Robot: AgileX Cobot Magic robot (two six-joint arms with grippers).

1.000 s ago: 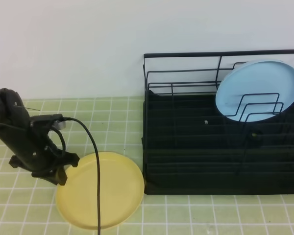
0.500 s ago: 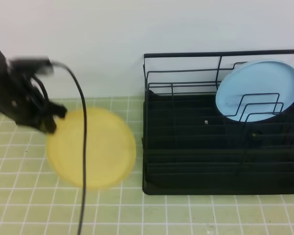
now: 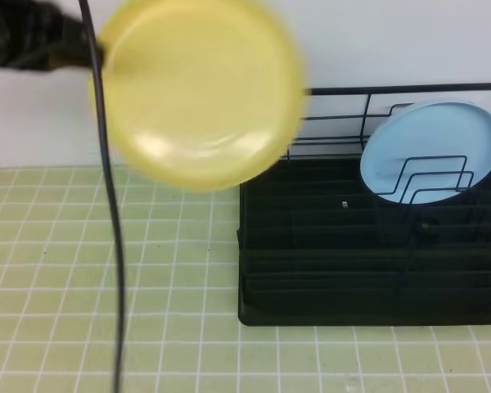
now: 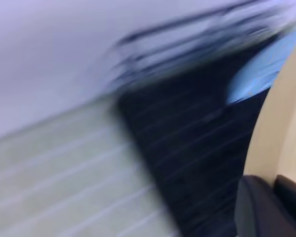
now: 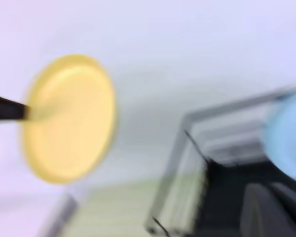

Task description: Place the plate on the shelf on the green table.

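Note:
The pale-yellow plate (image 3: 198,94) hangs high in the air, tilted up on edge, left of the shelf (image 3: 368,246). My left gripper (image 3: 88,54) is shut on the plate's left rim at the top left of the high view. In the blurred left wrist view the plate's edge (image 4: 281,128) fills the right side above a dark finger (image 4: 264,210). The right wrist view shows the plate (image 5: 69,118) from afar, with the left gripper (image 5: 7,111) on its rim. My right gripper shows only as a dark blur (image 5: 271,212), so its state is unclear.
A light-blue plate (image 3: 432,151) leans in the wire dividers at the back right of the shelf. The green table (image 3: 106,278) spreads to the left of and in front of the shelf. A black cable (image 3: 110,246) hangs down from the left arm.
The left gripper has lifted the plate off the table, up and to the right, and tilted it on edge. The shelf and the blue plate have not moved.

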